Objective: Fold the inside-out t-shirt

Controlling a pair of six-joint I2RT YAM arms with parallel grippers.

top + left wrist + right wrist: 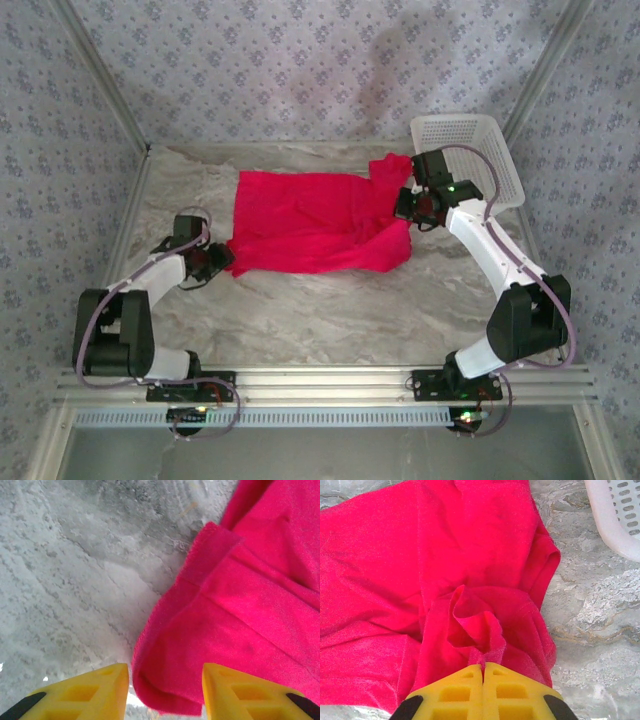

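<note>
The inside-out t-shirt (315, 220) is bright red and lies spread across the middle of the table, bunched at its right end. At the shirt's near-left corner, my left gripper (220, 258) is low over the table. In the left wrist view its yellow fingers (90, 690) stand apart with that folded corner of the shirt (200, 645) lying loose between them, so the left gripper (165, 680) is open. My right gripper (408, 205) is at the right end, and in its wrist view the right gripper (483, 667) is shut on a raised fold of the t-shirt (475, 620).
A white mesh basket (470, 150) stands at the back right, its rim (615, 525) close to the right gripper. Bare marbled tabletop (330, 310) lies in front of the shirt and to its left (75, 580). Patterned walls enclose the table.
</note>
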